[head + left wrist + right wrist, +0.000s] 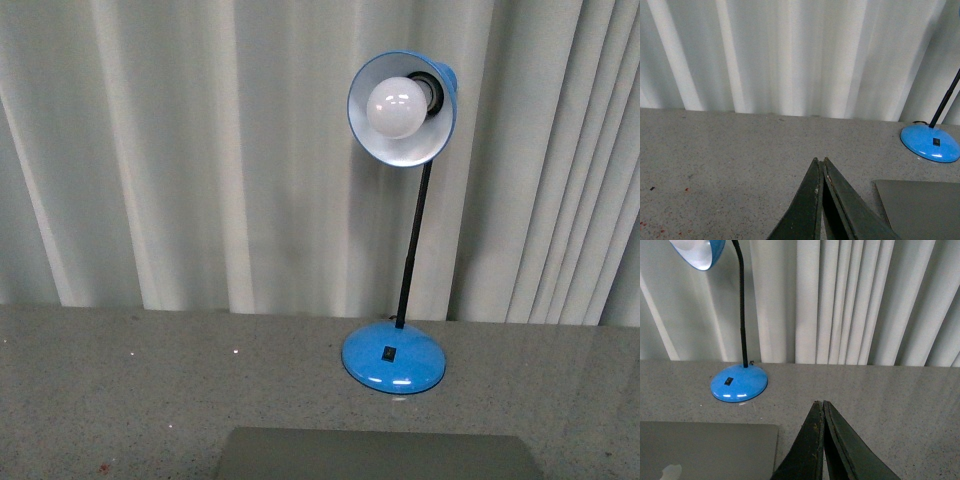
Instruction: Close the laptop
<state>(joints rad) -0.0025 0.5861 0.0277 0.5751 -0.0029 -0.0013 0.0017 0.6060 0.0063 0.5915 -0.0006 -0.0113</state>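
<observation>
The laptop (378,455) lies flat with its silver-grey lid down at the table's near edge; only its far strip shows in the front view. In the right wrist view the laptop (705,450) shows its lid with part of the apple logo. In the left wrist view a corner of the laptop (922,207) shows. My left gripper (820,161) is shut on nothing, over bare table beside the laptop. My right gripper (819,403) is shut too, holding nothing, off the laptop's other side. Neither arm appears in the front view.
A blue desk lamp (394,358) with a white bulb (396,107) stands on the grey speckled table (120,390) just behind the laptop. White curtains (200,150) hang along the table's far edge. The lamp base (930,143) also shows in the left wrist view and the lamp base (738,382) in the right.
</observation>
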